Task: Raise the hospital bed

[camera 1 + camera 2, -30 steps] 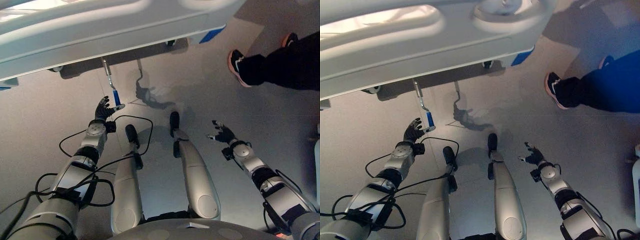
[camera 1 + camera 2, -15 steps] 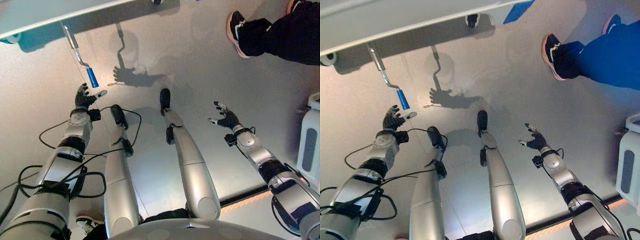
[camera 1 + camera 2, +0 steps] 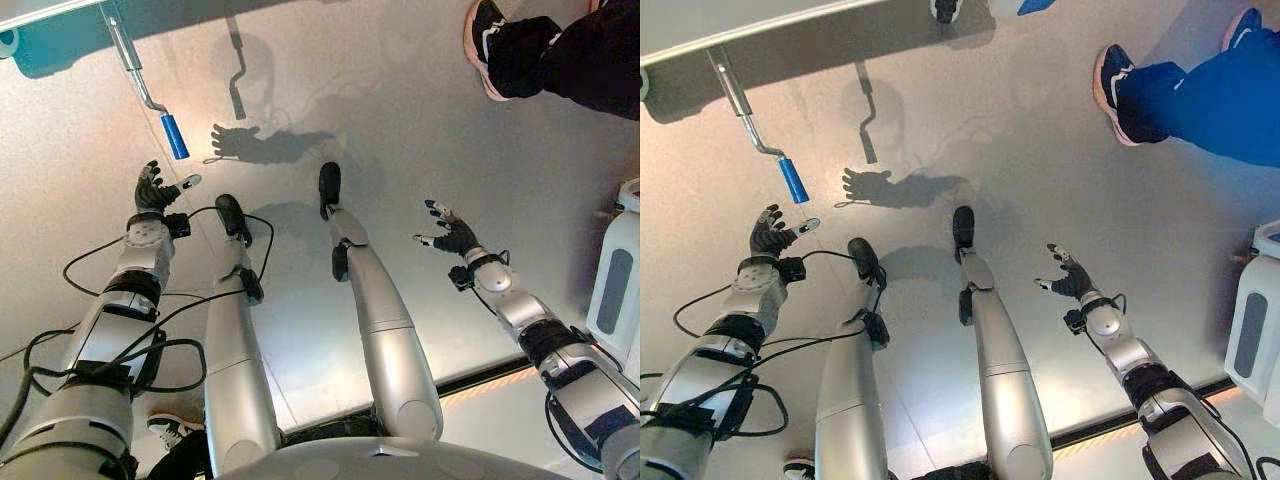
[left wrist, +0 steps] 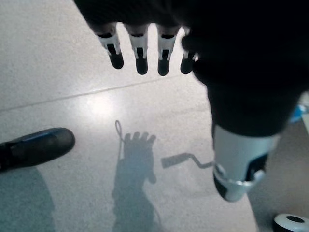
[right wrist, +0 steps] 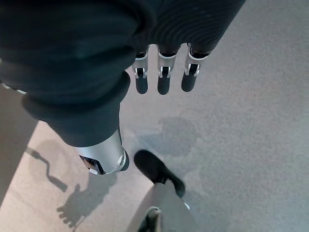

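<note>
Bed frame [image 3: 700, 40] mostly cut off; crank handle [image 3: 174, 136] free; left robot hand [image 3: 152, 190], right robot hand [image 3: 447, 231] fingers spread.

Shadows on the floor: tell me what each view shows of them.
Left eye view: the crank handle and left hand cast sharp shadows on the floor. Left wrist view: spread-finger and crank shadows. Right wrist view: the same pair, smaller, beyond the right hand.

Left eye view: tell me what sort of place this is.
Probably a hospital or care room, or a mock-up of one: a bed frame's edge with a blue-handled crank hanging beneath it, a smooth grey floor, and a person's shoe nearby.
</note>
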### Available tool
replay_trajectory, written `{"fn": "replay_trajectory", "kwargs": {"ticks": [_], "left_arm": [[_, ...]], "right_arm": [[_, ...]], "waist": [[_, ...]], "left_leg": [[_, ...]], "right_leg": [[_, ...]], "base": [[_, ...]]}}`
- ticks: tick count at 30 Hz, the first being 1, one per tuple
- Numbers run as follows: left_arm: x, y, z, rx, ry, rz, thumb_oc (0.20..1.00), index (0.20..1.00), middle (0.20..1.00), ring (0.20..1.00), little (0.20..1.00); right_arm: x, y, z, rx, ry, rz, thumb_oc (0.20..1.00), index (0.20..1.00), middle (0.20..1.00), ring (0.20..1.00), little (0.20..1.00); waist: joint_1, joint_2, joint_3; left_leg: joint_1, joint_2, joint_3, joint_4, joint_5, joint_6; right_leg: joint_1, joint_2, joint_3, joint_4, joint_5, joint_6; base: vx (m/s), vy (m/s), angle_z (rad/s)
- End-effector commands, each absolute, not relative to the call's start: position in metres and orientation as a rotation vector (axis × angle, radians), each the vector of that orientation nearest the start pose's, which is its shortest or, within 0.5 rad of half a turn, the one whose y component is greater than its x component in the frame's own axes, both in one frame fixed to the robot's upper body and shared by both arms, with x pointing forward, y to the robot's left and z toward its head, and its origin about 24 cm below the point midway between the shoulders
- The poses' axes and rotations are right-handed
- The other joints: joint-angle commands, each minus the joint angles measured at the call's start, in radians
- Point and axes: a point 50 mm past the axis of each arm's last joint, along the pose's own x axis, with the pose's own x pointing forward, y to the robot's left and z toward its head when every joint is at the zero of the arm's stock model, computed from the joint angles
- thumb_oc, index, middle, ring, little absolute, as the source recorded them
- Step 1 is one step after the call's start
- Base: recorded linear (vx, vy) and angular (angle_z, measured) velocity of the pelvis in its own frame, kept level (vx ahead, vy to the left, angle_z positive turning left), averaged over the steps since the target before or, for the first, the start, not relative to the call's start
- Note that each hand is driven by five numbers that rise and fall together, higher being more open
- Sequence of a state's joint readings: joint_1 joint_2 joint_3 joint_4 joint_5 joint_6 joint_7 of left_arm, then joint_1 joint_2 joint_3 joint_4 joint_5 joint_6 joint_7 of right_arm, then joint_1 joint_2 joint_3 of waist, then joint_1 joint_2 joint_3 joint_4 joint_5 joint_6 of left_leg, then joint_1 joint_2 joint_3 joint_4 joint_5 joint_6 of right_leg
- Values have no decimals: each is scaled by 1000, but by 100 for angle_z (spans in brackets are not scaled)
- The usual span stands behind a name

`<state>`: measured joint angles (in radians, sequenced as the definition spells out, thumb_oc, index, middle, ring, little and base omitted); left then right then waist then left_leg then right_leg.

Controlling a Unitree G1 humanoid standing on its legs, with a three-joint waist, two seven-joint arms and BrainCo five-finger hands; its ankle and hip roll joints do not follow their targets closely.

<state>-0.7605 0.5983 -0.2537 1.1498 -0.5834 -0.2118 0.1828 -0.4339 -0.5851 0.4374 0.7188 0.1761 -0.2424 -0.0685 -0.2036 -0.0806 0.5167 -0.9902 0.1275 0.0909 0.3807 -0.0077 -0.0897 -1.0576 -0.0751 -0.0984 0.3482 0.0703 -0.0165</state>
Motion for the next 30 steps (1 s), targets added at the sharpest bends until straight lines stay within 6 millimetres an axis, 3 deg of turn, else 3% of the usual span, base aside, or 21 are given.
{"fn": "replay_trajectory", "kwargs": {"ticks": [1, 10, 21, 30], "left_arm": [[339, 327, 80, 124, 102, 508, 1000, 1000, 1000, 1000, 1000], [342, 327, 81, 95, 146, 446, 1000, 1000, 1000, 1000, 1000], [351, 330, 107, 46, 101, 384, 1000, 1000, 1000, 1000, 1000], [355, 331, 111, 69, 128, 382, 1000, 1000, 1000, 1000, 1000]], "right_arm": [[288, -248, 13, -606, 168, 148, 1000, 1000, 1000, 1000, 1000], [287, -250, 6, -613, 222, 173, 1000, 1000, 1000, 1000, 1000], [283, -254, -2, -609, 291, 191, 1000, 1000, 1000, 1000, 1000], [282, -250, -9, -615, 328, 219, 1000, 1000, 1000, 1000, 1000]], "waist": [[4, -3, -59], [4, 10, -78], [5, 26, -94], [3, 24, -91]], "left_leg": [[-48, 13, -57, 109, -41, -2], [-53, 12, -54, 111, -43, 1], [-50, 7, -56, 104, -44, 4], [-46, 3, -57, 99, -43, 6]], "right_leg": [[-19, -27, 36, 20, -8, 133], [-31, -24, 43, 24, -7, 132], [-33, -26, 40, 25, -11, 132], [-35, -26, 42, 28, -10, 133]], "base": [[0, 0, 0], [0, 0, 0], [0, 0, 0], [0, 0, 0]]}}
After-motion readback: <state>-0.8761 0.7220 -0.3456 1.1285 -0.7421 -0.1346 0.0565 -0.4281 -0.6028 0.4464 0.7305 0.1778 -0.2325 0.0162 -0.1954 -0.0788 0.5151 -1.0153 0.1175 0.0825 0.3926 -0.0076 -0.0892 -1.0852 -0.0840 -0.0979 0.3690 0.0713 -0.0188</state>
